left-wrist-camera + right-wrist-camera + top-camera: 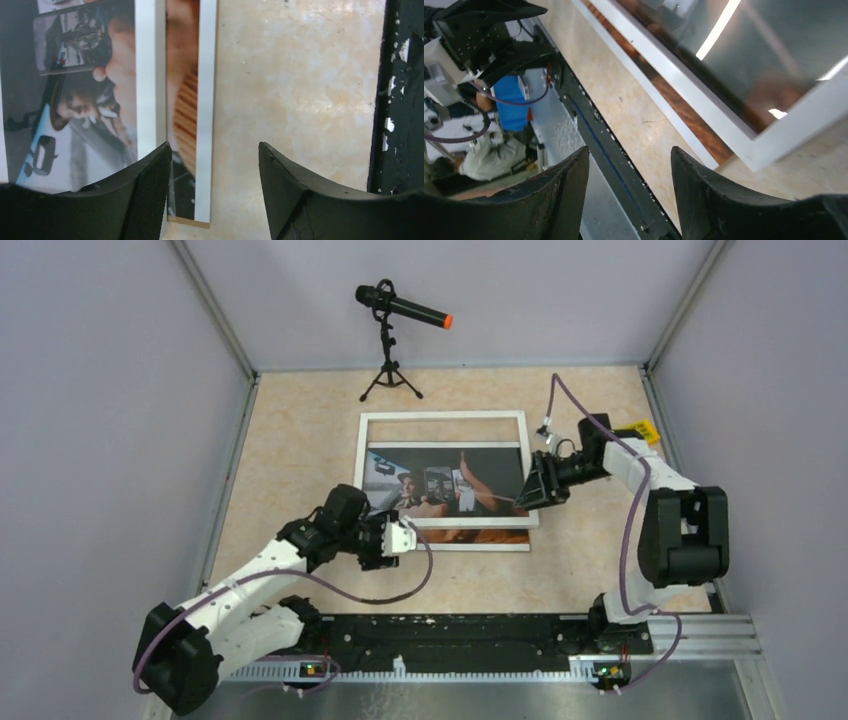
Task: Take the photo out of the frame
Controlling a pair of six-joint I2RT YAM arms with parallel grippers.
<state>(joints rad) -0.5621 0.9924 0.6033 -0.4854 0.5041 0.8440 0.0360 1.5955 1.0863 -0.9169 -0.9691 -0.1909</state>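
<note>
Find the photo [450, 485] lying under the frame [440, 417], near table [290, 470] centre. Probably thin, light, bendable, slippery: pinch at an edge, gently. See left gripper [408, 536] at its 7 o'clock, right gripper [527, 490] at 3 o'clock, jaws wide, empty.

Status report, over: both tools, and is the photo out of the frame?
Both open, empty: left tool at near edge of the photo, right tool at its right edge. The photo overlaps the frame, not out; microphone stand far back, apart.
</note>
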